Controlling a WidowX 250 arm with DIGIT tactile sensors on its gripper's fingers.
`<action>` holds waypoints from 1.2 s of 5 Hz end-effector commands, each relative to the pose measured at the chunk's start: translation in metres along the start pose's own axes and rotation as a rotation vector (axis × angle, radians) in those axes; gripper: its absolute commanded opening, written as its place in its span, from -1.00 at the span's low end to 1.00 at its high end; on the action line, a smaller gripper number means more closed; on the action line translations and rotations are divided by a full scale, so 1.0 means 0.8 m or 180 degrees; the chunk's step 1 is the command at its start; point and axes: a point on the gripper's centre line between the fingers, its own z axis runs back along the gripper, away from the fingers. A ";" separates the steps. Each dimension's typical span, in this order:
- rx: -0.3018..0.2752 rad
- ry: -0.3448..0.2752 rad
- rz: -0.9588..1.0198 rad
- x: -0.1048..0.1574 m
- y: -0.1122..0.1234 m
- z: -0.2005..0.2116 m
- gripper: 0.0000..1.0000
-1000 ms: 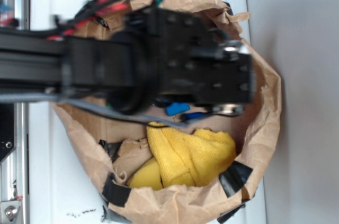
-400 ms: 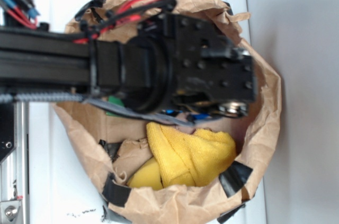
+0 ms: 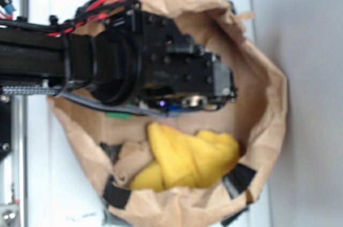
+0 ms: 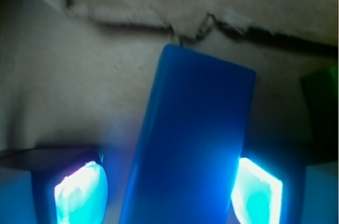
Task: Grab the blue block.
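Paper bag, blue block between gripper fingers

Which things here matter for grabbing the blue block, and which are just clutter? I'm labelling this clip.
Job:
- blue block, between the fingers
- gripper, fingers flanking it

Lying about:
- yellow cloth
- green block
- brown paper bag holding everything

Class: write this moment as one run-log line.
gripper: inside paper bag | jaws: either side of blue block | contact: cannot tell | green block: aside
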 end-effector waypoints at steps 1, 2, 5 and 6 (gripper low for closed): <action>0.0015 -0.0032 -0.0045 0.003 0.000 0.018 -1.00; -0.0090 0.0082 -0.0042 -0.001 -0.001 0.047 -1.00; -0.0471 0.0074 -0.0655 0.001 0.003 0.138 -1.00; -0.0411 0.0094 -0.0792 0.010 0.010 0.165 -1.00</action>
